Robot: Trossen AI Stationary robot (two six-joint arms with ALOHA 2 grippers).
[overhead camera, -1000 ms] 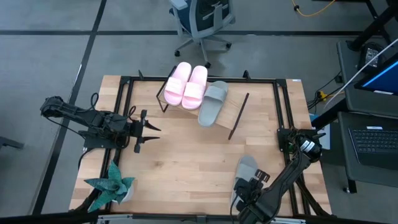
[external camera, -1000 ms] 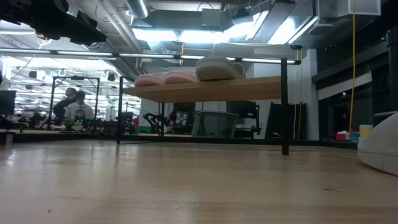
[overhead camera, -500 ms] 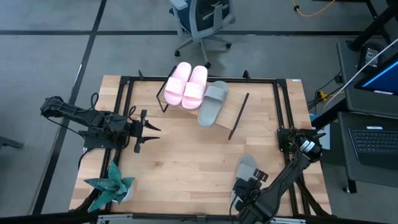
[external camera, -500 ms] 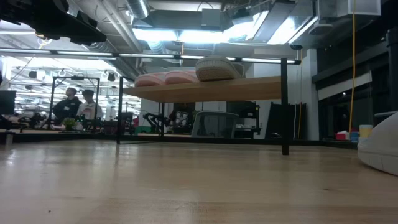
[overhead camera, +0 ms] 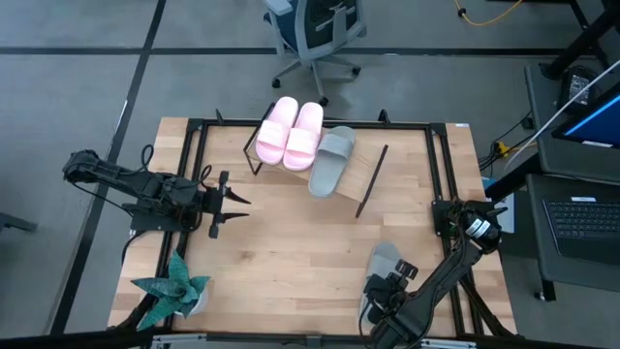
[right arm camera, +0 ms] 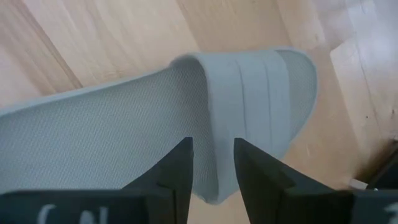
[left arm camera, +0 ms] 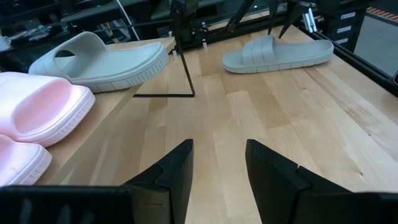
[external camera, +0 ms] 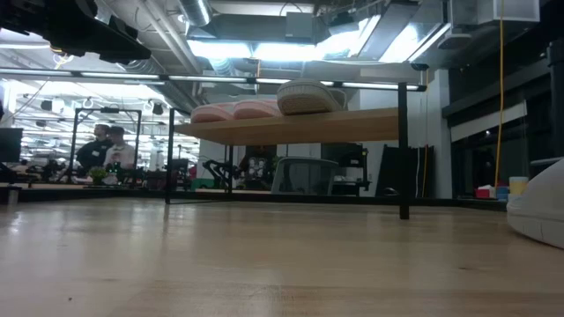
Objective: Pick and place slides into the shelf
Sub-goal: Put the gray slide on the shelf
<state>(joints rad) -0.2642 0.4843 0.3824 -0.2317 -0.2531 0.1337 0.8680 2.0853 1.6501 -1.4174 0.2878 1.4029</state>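
In the high view the shelf [overhead camera: 363, 174] carries the pink pair [overhead camera: 290, 132] and one grey-green slide [overhead camera: 331, 161], while the last grey-green slide [overhead camera: 382, 267] lies by the table's near edge under the right gripper [overhead camera: 385, 295]. The potted plant [overhead camera: 174, 288] sits near the idle left gripper [overhead camera: 225, 203].

In the right wrist view the right gripper's fingers stand spread, straddling the strap edge; a shallow pinch on soft foam could slip. In the left wrist view the left gripper's fingers are parted and empty, and the shelf's thin black leg [left arm camera: 182, 50] may snag a low carry.

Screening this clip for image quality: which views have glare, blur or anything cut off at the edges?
Low view: ceiling lights blow out above the shelf; the near tabletop is soft, and a slide is cut off at the right edge. Right wrist view: grey-green slide fills the frame, evenly lit. Left wrist view: sharp, with the pink slides cropped. High view: even lighting, no glare.
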